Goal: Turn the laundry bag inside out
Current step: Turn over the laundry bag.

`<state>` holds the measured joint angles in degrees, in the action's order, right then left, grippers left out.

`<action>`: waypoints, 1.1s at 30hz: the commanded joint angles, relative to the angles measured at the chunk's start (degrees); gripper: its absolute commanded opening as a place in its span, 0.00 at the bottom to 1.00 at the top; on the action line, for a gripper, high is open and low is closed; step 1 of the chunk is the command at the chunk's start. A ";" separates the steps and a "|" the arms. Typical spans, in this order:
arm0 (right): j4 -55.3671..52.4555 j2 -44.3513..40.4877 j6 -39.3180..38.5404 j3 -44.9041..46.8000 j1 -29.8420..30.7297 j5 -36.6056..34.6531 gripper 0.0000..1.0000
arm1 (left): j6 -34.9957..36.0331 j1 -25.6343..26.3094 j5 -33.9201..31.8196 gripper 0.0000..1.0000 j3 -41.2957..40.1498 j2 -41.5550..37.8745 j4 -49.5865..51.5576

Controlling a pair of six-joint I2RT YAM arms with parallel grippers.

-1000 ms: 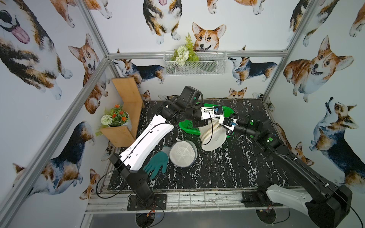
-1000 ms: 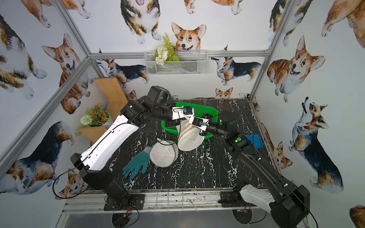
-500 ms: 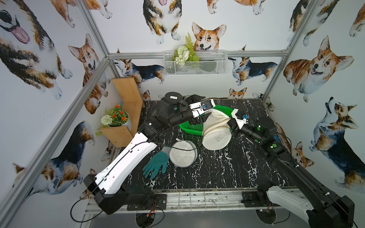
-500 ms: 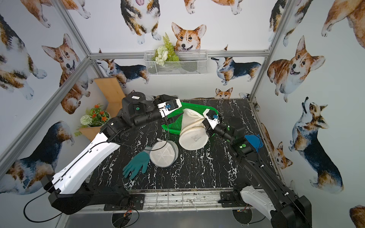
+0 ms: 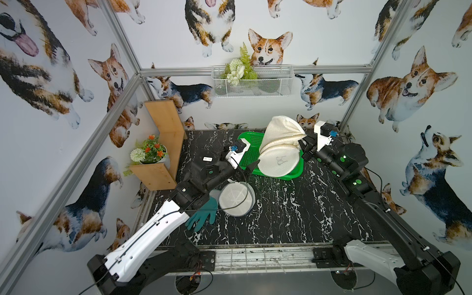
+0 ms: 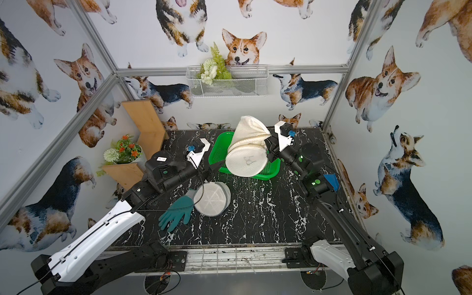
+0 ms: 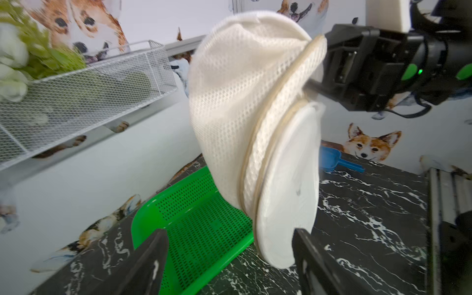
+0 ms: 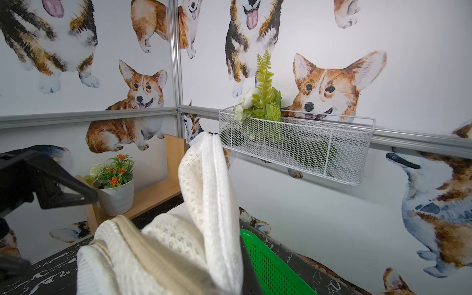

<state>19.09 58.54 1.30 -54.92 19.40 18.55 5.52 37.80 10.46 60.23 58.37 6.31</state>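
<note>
Cream mesh laundry bag (image 5: 279, 141), dome-shaped with a flat round disc end, hangs above perforated green plastic tray (image 5: 249, 152). Right gripper (image 5: 304, 146) pinches its beige banded rim. Left gripper (image 7: 229, 233) spread wide, empty, near bag.

Left arm (image 5: 148, 235), seven o'clock: white shell, black cable. Right arm (image 5: 375, 212), four o'clock: black links, green dots.

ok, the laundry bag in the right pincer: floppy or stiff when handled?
Probably both: on the laundry bag the mesh wall creases and slumps, yet the round end stays flat, suggesting a stiff hoop. Likely light, since the right pincer holds it by one pinch at the rim. A push would probably swing it about that pinch.
</note>
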 commanded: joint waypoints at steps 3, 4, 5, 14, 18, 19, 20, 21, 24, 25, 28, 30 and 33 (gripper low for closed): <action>4.44 0.95 2.02 -1.07 -0.02 0.79 0.00 | -6.38 -0.89 8.17 0.83 -4.35 1.64 -8.45; 4.71 0.99 2.40 -1.09 -0.02 0.66 0.00 | -6.39 -1.07 8.53 0.83 -4.58 2.35 -9.80; 4.89 0.99 2.66 -1.14 -0.05 0.45 0.00 | -6.40 -1.29 9.43 0.83 -4.76 2.98 -10.84; 8.48 3.22 7.23 -2.76 0.00 -8.87 0.00 | -5.76 -1.51 16.90 0.47 -5.05 6.82 -19.03; 10.28 4.51 12.21 -3.05 0.07 -9.38 0.00 | -4.01 -0.70 8.33 0.13 -3.93 8.35 -21.14; 10.50 4.65 13.30 -3.02 0.11 -9.78 0.00 | -3.36 -0.44 6.92 0.08 -3.65 8.74 -21.93; 10.48 4.78 14.18 -2.92 0.19 -10.23 0.00 | -2.49 0.02 5.60 0.02 -3.27 9.01 -22.27; 10.09 4.91 15.12 -3.15 0.28 -11.24 0.00 | -1.36 0.91 2.97 0.00 -2.71 9.36 -22.30; 6.48 5.18 18.97 -5.14 0.38 -15.58 0.00 | 6.41 5.80 -7.09 0.00 -0.94 9.74 -20.82; 4.72 7.18 20.57 -6.30 0.38 -17.15 0.00 | 10.58 8.19 -10.53 0.00 -0.40 9.98 -19.96; -0.07 9.26 25.20 -10.28 0.56 -19.52 0.00 | 25.38 16.11 -23.96 0.00 1.06 11.57 -16.91; -1.73 10.32 27.82 -12.11 0.64 -19.54 0.00 | 35.39 20.66 -32.62 0.00 -0.19 12.45 -18.08; -3.38 11.37 29.64 -14.01 0.96 -17.61 0.00 | 47.71 25.19 -42.56 0.00 -1.68 14.12 -21.07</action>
<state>18.50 69.32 26.22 -67.40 20.16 1.08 35.44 60.58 -16.36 59.09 71.44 -11.92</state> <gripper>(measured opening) 0.099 0.089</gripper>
